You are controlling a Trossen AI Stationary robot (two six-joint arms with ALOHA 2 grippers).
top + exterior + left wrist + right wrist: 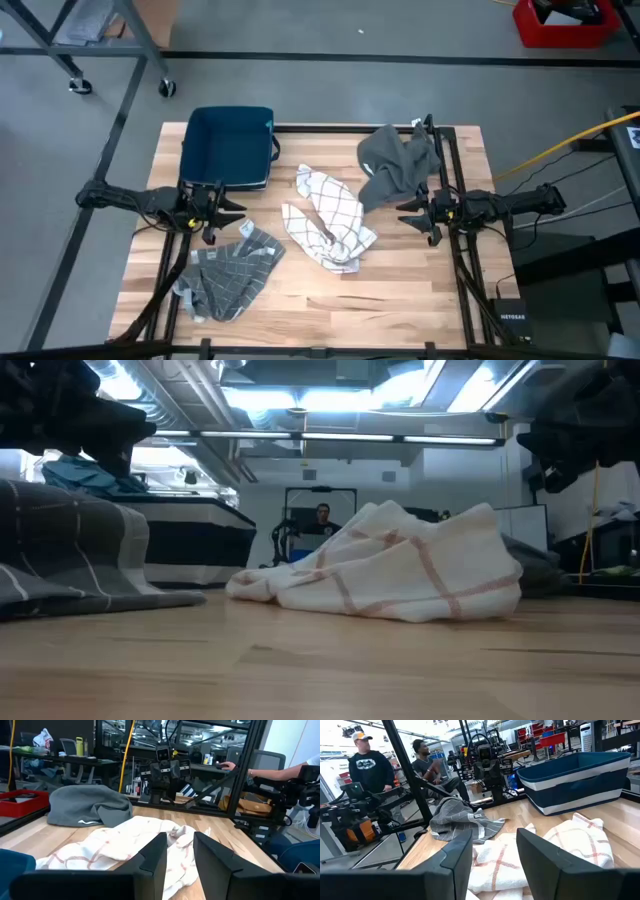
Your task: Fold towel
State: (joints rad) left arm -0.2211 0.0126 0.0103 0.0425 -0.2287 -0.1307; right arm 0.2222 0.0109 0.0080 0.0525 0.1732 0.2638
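Left claw (222,208) and right claw (408,217) both stand released, fingers parted, grasping nothing, aimed inward at the white checked towel (330,222), which lies crumpled on the table (400,300) between them (unfolded, so work appears not begun). Beyond the left claw: a blue bin (229,146) and grey checked cloth (228,277). Beside the right claw: a plain grey cloth (398,160), apart from the towel, no obstruction.

One marking can be read: white lettering "NETGEAR" on a small black box (511,318) lying off the wooden table's edge at about four o'clock in the high view.
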